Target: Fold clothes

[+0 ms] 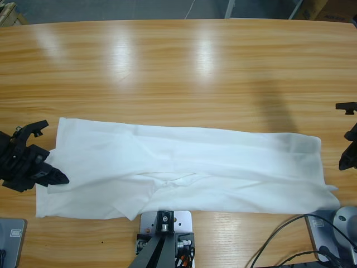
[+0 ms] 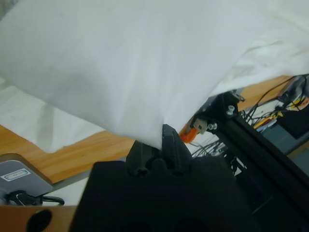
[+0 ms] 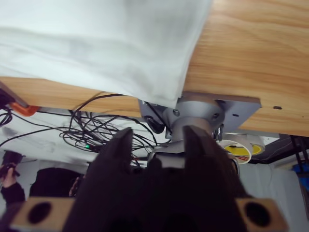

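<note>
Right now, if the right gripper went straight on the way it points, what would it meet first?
Probably the T-shirt's right end: the right gripper, jaws open, points down at it; depth is unclear.

T-shirt (image 1: 184, 167) flat along table (image 1: 178, 72) — left gripper (image 1: 56, 176) at one end

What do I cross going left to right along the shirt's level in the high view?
Left gripper, shut on the shirt's left end → folded white T-shirt stretched across the wooden table → right gripper at the right edge, open and clear of the cloth.
</note>
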Available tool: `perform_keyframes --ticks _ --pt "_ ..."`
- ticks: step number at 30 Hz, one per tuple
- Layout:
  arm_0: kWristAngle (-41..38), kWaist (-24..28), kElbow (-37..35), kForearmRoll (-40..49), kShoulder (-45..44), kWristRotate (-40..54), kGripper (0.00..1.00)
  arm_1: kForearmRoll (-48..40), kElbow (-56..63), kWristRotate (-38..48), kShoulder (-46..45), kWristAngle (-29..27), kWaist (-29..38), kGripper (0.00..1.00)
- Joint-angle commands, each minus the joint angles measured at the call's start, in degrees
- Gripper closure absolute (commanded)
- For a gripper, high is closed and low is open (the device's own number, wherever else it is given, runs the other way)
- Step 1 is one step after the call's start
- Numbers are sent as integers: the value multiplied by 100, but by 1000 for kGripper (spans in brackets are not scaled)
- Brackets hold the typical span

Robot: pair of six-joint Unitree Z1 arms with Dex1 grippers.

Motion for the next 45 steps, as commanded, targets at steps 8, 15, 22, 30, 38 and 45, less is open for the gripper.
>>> perform_keyframes --ticks 8,15,22,30,38,45 --pt "190 -50 50 189 -244 217 263 -1131 598 402 -1560 -89 442 7" --pt "-292 -187 321 414 -529 19 207 -1180 614 404 -1566 -105 774 0" --pt "478 -187 -753 944 -497 1103 197 -1770 846 263 -2030 -61 1598 0" --pt "1673 -203 -843 234 443 1358 116 -2203 993 506 -1970 -392 2219 0" --pt "2610 -1780 -577 -790 592 2392 55 -3289 1644 659 -2155 -849 3205 0" --pt "2689 -3200 -711 -826 974 3438 50 -3430 1705 694 -1998 -859 3205 0"
